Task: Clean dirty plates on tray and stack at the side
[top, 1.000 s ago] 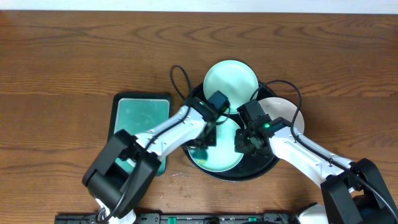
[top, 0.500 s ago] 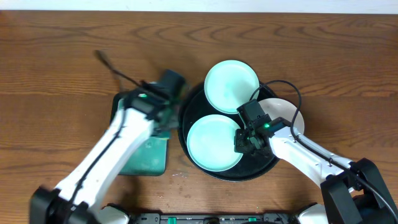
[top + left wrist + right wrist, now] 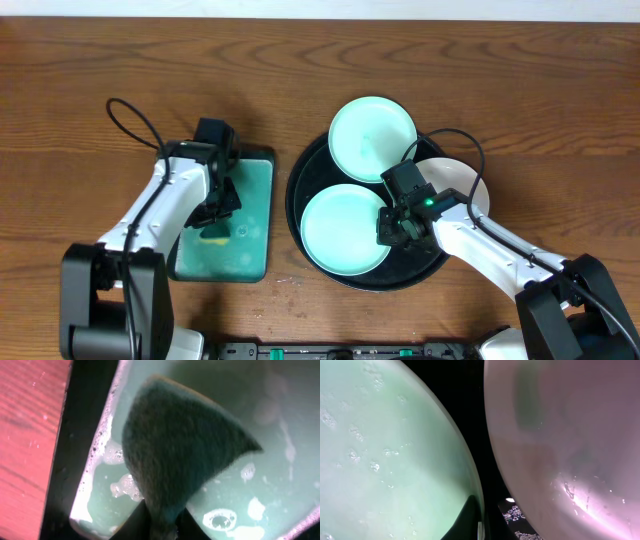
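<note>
The black tray (image 3: 296, 200) holds three plates: a pale-mint one at the back (image 3: 372, 135), a pale-mint one at the front (image 3: 335, 232) and a white one at the right (image 3: 462, 180), partly under my right arm. My right gripper (image 3: 393, 228) is shut on the front plate's right rim. In the right wrist view this gripper (image 3: 479, 522) has one dark finger lying over that plate (image 3: 385, 445), with the right plate (image 3: 560, 435) beside it. My left gripper (image 3: 215, 205) hangs over the teal-green pad (image 3: 250, 200), left of the tray. There the left gripper (image 3: 161, 512) pinches a dark green sponge (image 3: 185, 445).
The soapy pad (image 3: 280, 475) has white foam patches and a dark rim (image 3: 85, 460). Bare wooden table (image 3: 100, 80) lies to the left and behind. A black rail (image 3: 330, 352) runs along the front edge. Cables loop above both wrists.
My left arm has swung left off the front plate on the tray and now holds the sponge over the teal pad. The right arm and the plates have not moved.
</note>
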Available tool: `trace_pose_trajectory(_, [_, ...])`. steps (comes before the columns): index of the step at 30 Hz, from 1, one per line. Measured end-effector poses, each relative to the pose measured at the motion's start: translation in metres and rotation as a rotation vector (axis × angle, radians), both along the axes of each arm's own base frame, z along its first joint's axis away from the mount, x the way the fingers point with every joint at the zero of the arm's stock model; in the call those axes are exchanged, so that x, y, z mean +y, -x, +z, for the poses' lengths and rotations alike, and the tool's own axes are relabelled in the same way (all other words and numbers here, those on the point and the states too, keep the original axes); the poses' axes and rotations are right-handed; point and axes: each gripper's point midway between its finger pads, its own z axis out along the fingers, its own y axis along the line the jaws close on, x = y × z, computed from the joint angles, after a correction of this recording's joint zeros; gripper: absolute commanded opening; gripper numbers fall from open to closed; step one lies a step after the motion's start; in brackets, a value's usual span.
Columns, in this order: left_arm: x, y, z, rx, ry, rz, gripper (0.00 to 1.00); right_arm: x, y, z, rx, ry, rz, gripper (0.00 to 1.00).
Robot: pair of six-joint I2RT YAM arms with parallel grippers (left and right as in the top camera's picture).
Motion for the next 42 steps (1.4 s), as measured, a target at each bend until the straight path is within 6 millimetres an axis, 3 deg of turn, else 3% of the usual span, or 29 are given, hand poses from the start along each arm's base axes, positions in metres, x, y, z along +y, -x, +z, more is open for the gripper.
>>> trace_pose_trajectory(4, [-0.004, 0.006, 0.014, -0.01, 0.038, -0.013, 0.57, 0.002, -0.001, 0.001, -0.005, -0.006, 0.032, 0.01])
trace_pose_trajectory(6, [-0.006, 0.007, 0.031, -0.048, 0.052, -0.024, 0.63, 0.003, -0.001, 0.004, 0.0, -0.004, 0.061, 0.01])
trace_pose_trajectory(8, [-0.007, 0.004, 0.052, -0.117, 0.067, -0.032, 0.76, 0.003, -0.001, 0.011, 0.009, 0.007, 0.077, 0.01])
trace_pose_trajectory(10, [-0.009, -0.001, 0.083, -0.232, 0.084, -0.036, 0.79, 0.007, -0.01, 0.026, -0.009, 0.006, 0.1, 0.01])
trace_pose_trajectory(14, [-0.009, 0.003, 0.118, -0.369, 0.102, -0.042, 0.8, 0.022, -0.035, 0.071, -0.105, -0.029, 0.142, 0.01])
trace_pose_trajectory(18, [-0.008, 0.009, 0.142, -0.46, 0.112, -0.044, 0.8, 0.051, -0.069, 0.127, -0.277, -0.101, 0.186, 0.01])
trace_pose_trajectory(21, [-0.007, 0.014, 0.151, -0.496, 0.116, -0.045, 0.8, 0.087, -0.089, 0.164, -0.436, -0.183, 0.244, 0.01])
trace_pose_trajectory(25, [-0.007, 0.015, 0.153, -0.505, 0.118, -0.046, 0.81, 0.14, -0.095, 0.197, -0.612, -0.267, 0.337, 0.01])
trace_pose_trajectory(28, [-0.007, 0.015, 0.153, -0.504, 0.117, -0.045, 0.8, 0.175, -0.099, 0.199, -0.713, -0.267, 0.392, 0.01])
trace_pose_trajectory(30, [-0.007, 0.015, 0.153, -0.503, 0.118, -0.046, 0.8, 0.197, -0.099, 0.187, -0.758, -0.229, 0.429, 0.01])
trace_pose_trajectory(32, [-0.007, 0.015, 0.153, -0.503, 0.117, -0.046, 0.81, 0.213, -0.098, 0.168, -0.787, -0.164, 0.479, 0.01])
trace_pose_trajectory(35, [-0.007, 0.015, 0.153, -0.503, 0.117, -0.046, 0.81, 0.223, -0.1, 0.156, -0.849, -0.075, 0.533, 0.01])
trace_pose_trajectory(42, [-0.007, 0.015, 0.153, -0.503, 0.117, -0.046, 0.81, 0.234, -0.101, 0.192, -1.101, 0.155, 0.584, 0.01])
